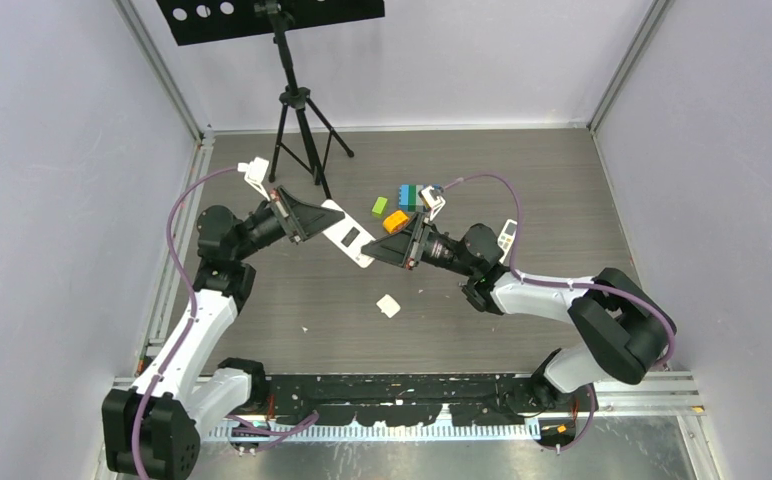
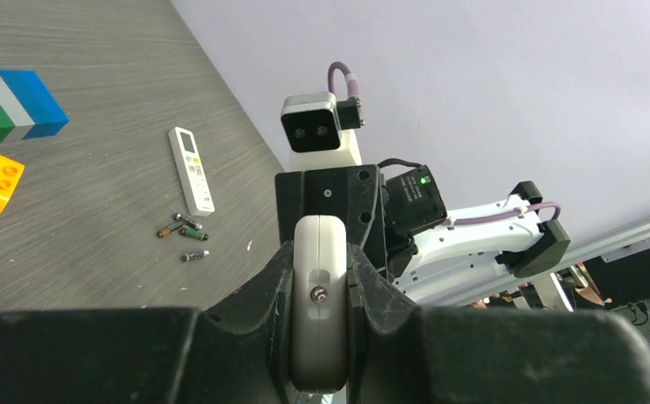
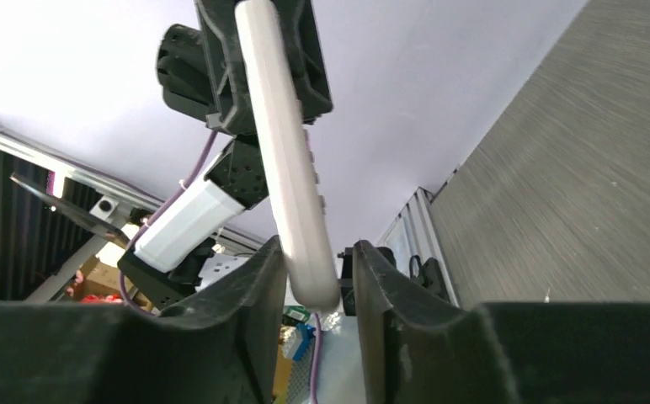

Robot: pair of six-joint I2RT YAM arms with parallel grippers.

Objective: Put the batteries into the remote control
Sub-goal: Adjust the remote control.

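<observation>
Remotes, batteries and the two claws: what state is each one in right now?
held remote: in the air, clamped at one end.
left gripper: shut on the held remote.
right gripper: open, jaws around the remote's free end.
second remote: lying flat on the table.
batteries: loose beside the second remote.

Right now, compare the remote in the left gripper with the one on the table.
The held remote hangs in the air, clamped in the left gripper; the table remote lies flat, untouched. The held remote's tip sits between the fingers of the right gripper; the table remote has batteries beside it. Both are slim and white.
</observation>
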